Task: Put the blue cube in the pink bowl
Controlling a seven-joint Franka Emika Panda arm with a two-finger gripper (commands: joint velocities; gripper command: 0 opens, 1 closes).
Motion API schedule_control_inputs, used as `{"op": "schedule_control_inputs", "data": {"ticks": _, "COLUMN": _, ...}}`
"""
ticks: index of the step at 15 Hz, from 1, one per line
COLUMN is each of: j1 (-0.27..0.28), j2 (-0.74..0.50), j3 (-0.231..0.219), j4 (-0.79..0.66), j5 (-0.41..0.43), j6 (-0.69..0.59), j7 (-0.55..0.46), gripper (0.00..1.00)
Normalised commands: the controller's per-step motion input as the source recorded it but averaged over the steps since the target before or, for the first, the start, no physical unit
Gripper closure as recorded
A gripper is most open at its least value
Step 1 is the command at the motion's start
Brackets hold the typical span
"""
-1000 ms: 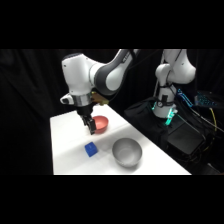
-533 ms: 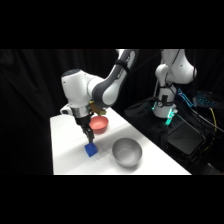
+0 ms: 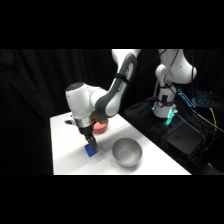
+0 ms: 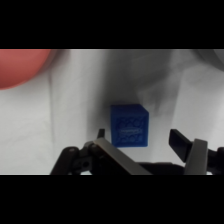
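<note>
Lower than half a second ago: pincer (image 3: 89, 145) now closer above the cube (image 3: 91, 150), where before it hung higher with a clear gap over the counter (image 3: 65, 150). A full second back, higher yet and above the cube. Arm bent further forward and down over the counter's near half.

Cube unmoved across all three moments, sitting flat on the counter, in front of the pink bowl and left of the grey bowl (image 3: 126, 152), apart from both. Not lifted. Bowls unmoved too.

From the wrist: pincer (image 4: 145, 142) open, fingers spread wider than the cube (image 4: 129, 125). One fingertip (image 4: 101, 134) showing just left of the cube, the other (image 4: 179, 141) off to its right with bare counter (image 4: 75, 110) showing between. Cube between the two, a little nearer the left one, its embossed top face upward. No contact on either side. Dark shadow spreading over the counter above and around the cube. Edge of the pink bowl (image 4: 20, 67) in the upper left corner, well apart from the cube.
</note>
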Motion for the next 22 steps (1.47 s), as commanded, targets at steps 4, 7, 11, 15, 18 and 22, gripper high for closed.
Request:
{"op": "schedule_control_inputs", "data": {"ticks": 4, "j1": -0.031, "j2": 0.19, "j3": 0.036, "j4": 0.18, "j5": 0.086, "j6": 0.19, "j7": -0.16, "gripper": 0.0}}
{"op": "schedule_control_inputs", "data": {"ticks": 7, "j1": -0.03, "j2": 0.18, "j3": 0.028, "j4": 0.18, "j5": 0.086, "j6": 0.21, "j7": -0.15, "gripper": 0.0}}
{"op": "schedule_control_inputs", "data": {"ticks": 11, "j1": -0.016, "j2": 0.14, "j3": 0.008, "j4": 0.15, "j5": 0.065, "j6": 0.19, "j7": -0.15, "gripper": 0.0}}
{"op": "schedule_control_inputs", "data": {"ticks": 15, "j1": 0.076, "j2": 0.09, "j3": -0.096, "j4": 0.11, "j5": -0.042, "j6": 0.17, "j7": -0.05, "gripper": 0.51}}
{"op": "schedule_control_inputs", "data": {"ticks": 18, "j1": 0.111, "j2": -0.01, "j3": -0.123, "j4": 0.03, "j5": -0.088, "j6": 0.1, "j7": 0.0, "gripper": 0.73}}
{"op": "schedule_control_inputs", "data": {"ticks": 22, "j1": 0.078, "j2": -0.22, "j3": -0.056, "j4": -0.1, "j5": -0.065, "j6": -0.01, "j7": -0.05, "gripper": 0.77}}
